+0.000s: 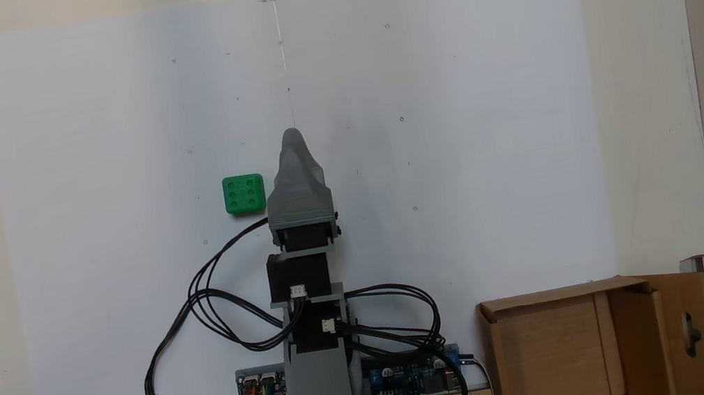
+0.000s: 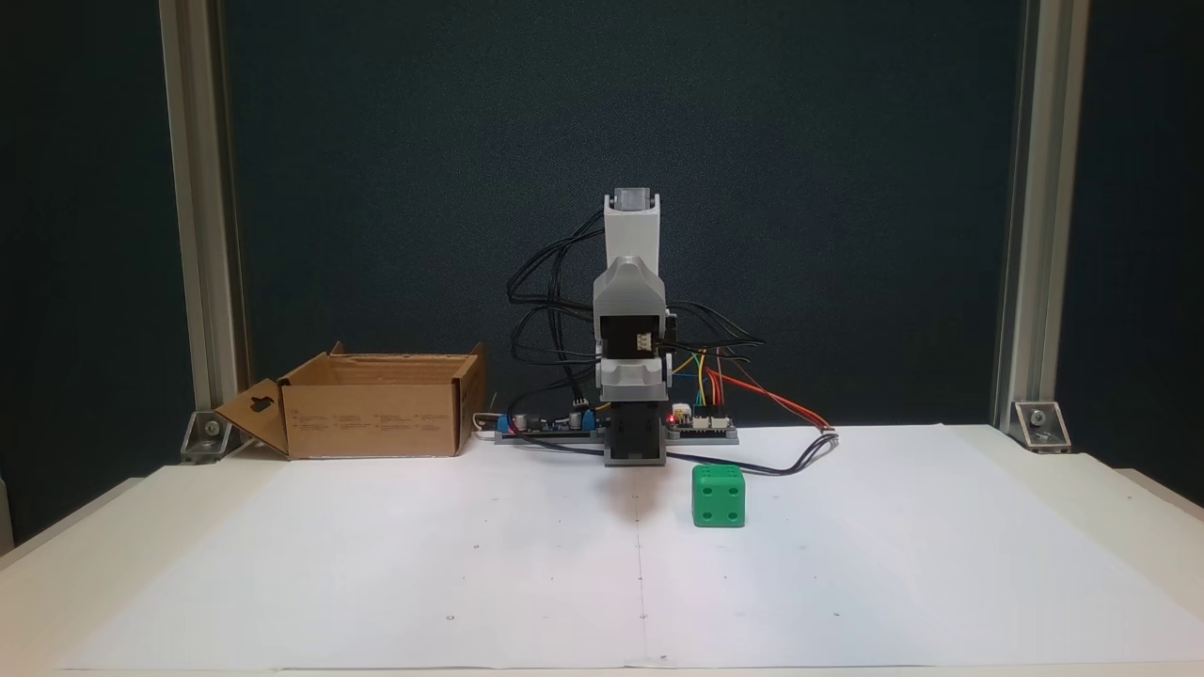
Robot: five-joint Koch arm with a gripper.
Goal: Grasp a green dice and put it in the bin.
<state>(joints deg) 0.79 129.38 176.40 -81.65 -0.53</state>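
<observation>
The green dice (image 1: pixel 244 194) lies on the white sheet, just left of my gripper (image 1: pixel 293 136) in a fixed view and apart from it. Seen from the front, the dice (image 2: pixel 719 495) sits right of the folded arm (image 2: pixel 630 282) and a little nearer the camera. The grey jaws taper to a single tip with no gap between them, and they hold nothing. The bin (image 1: pixel 497 358), an open brown cardboard box, stands at the lower right beside the arm's base. From the front the bin (image 2: pixel 376 418) is at the back left, and its side flap has a cut-out hole.
Black and coloured cables (image 1: pixel 213 304) loop out from the arm over the sheet, and circuit boards (image 2: pixel 701 425) sit at its base. Aluminium frame posts (image 2: pixel 1021 235) stand at the table's back corners. The white sheet (image 1: pixel 490 133) covers most of the table.
</observation>
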